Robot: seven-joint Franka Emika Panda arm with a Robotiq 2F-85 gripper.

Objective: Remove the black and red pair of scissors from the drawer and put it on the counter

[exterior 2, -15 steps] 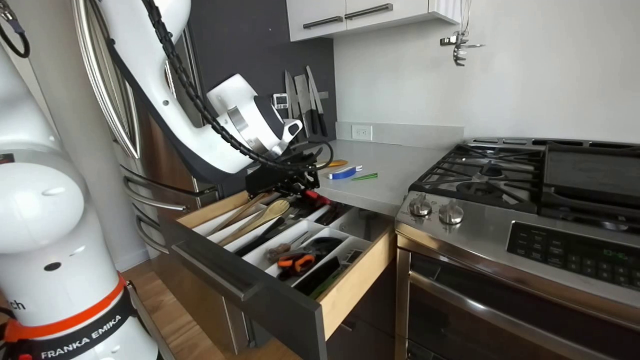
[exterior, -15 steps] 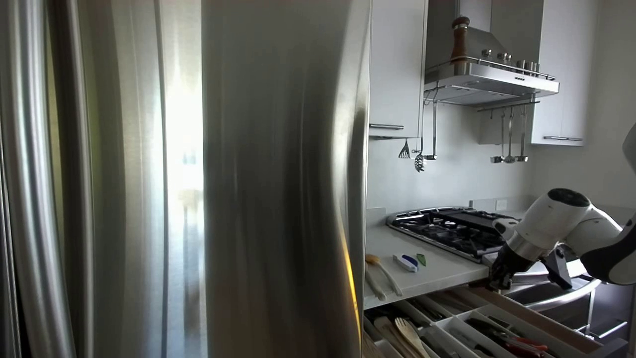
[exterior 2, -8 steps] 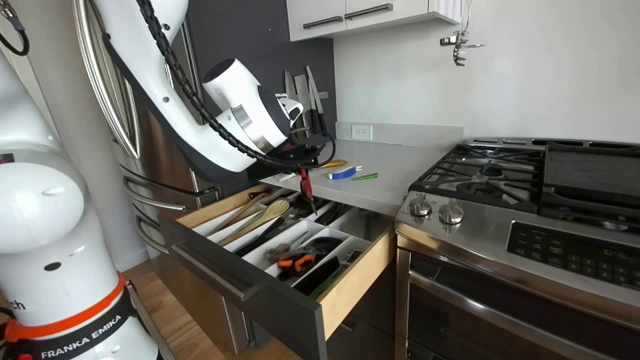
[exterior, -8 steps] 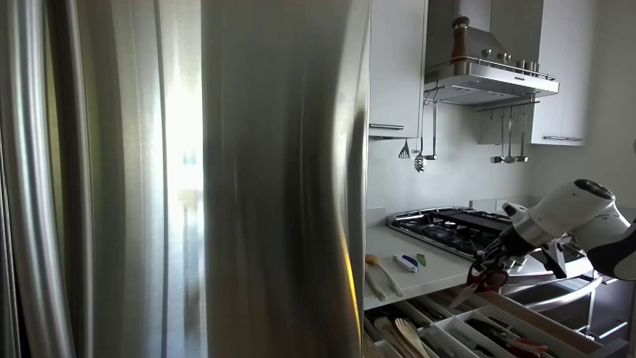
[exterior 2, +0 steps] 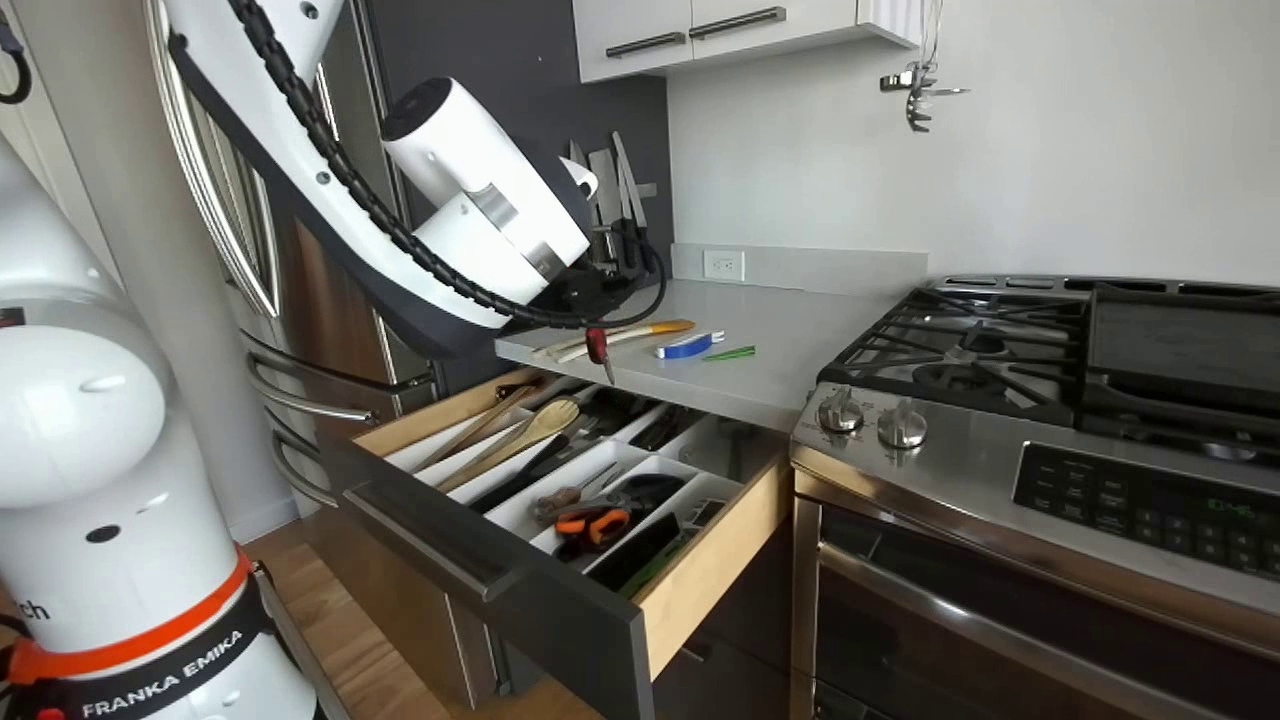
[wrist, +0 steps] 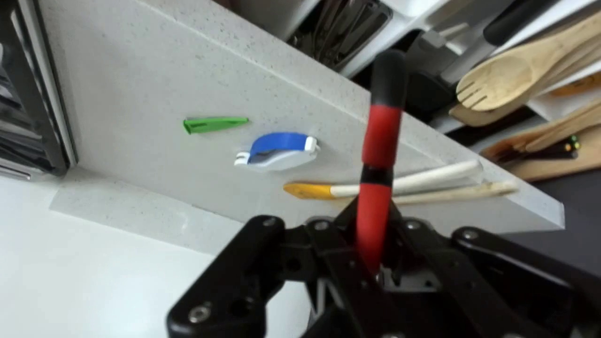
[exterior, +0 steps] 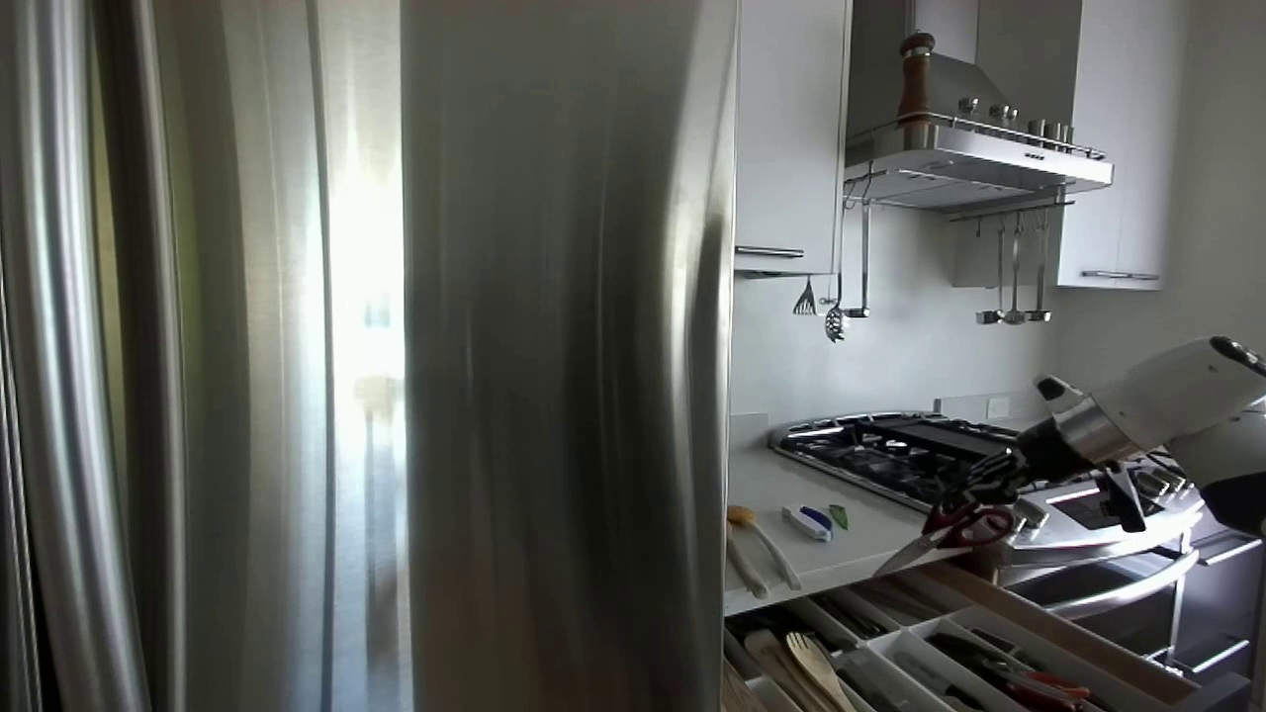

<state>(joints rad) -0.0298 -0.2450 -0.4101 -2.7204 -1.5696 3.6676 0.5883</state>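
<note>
We hold red-and-black metal scissors (wrist: pixel 380 136) in our black claw (wrist: pixel 371 221); a slim green object (wrist: pixel 213 124), curved blue-and-white gadget (wrist: pixel 280 142) and long orange-tipped utensil (wrist: pixel 418 182) occupy our pale desk (wrist: pixel 136 89).

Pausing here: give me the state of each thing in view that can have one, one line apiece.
pincer: closed on the red-and-black scissors
red-and-black scissors: held up, tips angled down, not yet laid on the counter
drawer: pulled open
orange-handled tool: lying in the drawer
cupboard doors: shut
oven door: shut
oven clock: lit, green digits
stove top: no flame visible
knives: hanging, handles down
</note>
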